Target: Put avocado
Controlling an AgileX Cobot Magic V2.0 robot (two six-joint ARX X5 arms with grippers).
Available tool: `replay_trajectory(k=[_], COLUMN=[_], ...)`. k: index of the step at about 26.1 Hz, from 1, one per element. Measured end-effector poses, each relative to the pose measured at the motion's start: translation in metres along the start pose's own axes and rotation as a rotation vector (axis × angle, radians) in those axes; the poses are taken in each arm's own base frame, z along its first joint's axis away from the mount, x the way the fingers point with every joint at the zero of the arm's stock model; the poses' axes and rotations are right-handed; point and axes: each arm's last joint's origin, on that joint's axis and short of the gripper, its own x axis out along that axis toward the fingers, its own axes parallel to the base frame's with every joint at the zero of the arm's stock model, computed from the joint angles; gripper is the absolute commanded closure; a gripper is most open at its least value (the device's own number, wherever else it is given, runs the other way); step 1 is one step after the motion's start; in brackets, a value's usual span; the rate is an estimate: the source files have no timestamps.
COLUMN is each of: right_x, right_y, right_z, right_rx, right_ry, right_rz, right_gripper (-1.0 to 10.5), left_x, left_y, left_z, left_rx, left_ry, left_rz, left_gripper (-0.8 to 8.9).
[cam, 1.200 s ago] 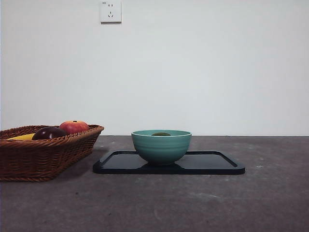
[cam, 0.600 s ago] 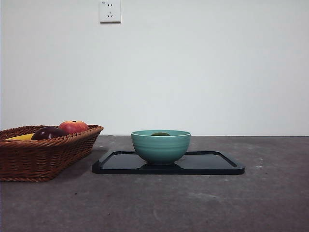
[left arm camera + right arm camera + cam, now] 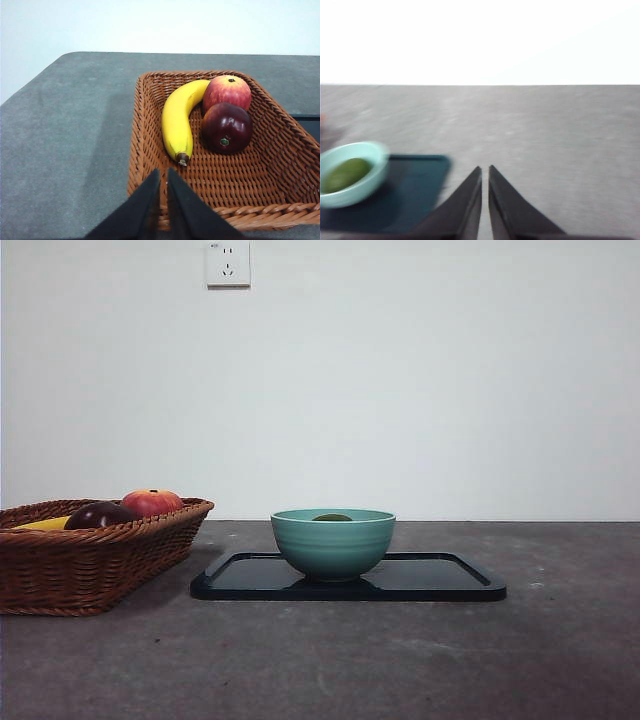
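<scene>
Front view first: nearest me is bare grey table (image 3: 400,670), then the black tray (image 3: 450,585) with the teal bowl (image 3: 333,540) standing at about its middle. Just over the bowl's rim a sliver of dull green shows, the avocado (image 3: 332,517), sitting inside. At about nine o'clock from the bowl, clear of the tray, is the wicker basket (image 3: 90,560), with a maroon fruit (image 3: 100,514) and a red apple (image 3: 153,502) poking above its edge and a bit of banana (image 3: 45,524) at the far left. No arm shows from this side.

From the left wrist, the left gripper (image 3: 163,177) hangs over the basket's near rim, jaws pressed almost together with nothing between them. The banana, apple and maroon fruit lie beyond it, further into the basket.

From the right wrist the picture is smeared, so that arm seems to be on the move. The right gripper (image 3: 485,172) has its jaws nearly touching and empty, over the table just past the tray's edge; the bowl with the avocado in it lies at roughly nine o'clock from the tips.

My read: the placing has not begun, the fruit is still in the bowl, and both arms are clear. What looks left is to take the avocado from the bowl and put it in its place without nudging tray or basket.
</scene>
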Motion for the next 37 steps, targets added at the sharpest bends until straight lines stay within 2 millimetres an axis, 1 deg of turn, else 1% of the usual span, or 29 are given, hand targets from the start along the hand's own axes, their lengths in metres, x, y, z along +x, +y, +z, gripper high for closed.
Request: replay_trajectory(k=[2,5,14,22,37], right_x=[0.003,0.004,0.007,0.011,0.01], right_y=[-0.007,-0.013,-0.027,-0.029,-0.03], right_z=[-0.02,-0.032,-0.053,-0.071,-0.071], right_rx=[-0.018,-0.052,-0.108,-0.139,-0.176], right_ry=[-0.006,-0.002,0.012,0.066,0.058], right_rz=[-0.011,-0.019,-0.146,-0.136,-0.135], right_gripper=[9.3,9.3,9.3,9.3,9.3], left_x=[0.0,0.0,0.0,0.0,0.0], left_y=[0.0,0.0,0.0,0.0,0.0], left_z=[0.0,0.0,0.0,0.0,0.0], left_rx=[0.0,0.0,0.0,0.0,0.001], left_ry=[0.0,0.0,0.0,0.0,0.0], left_rz=[0.0,0.0,0.0,0.0,0.0], left_gripper=[7.9,7.9,7.9,7.9,7.9])
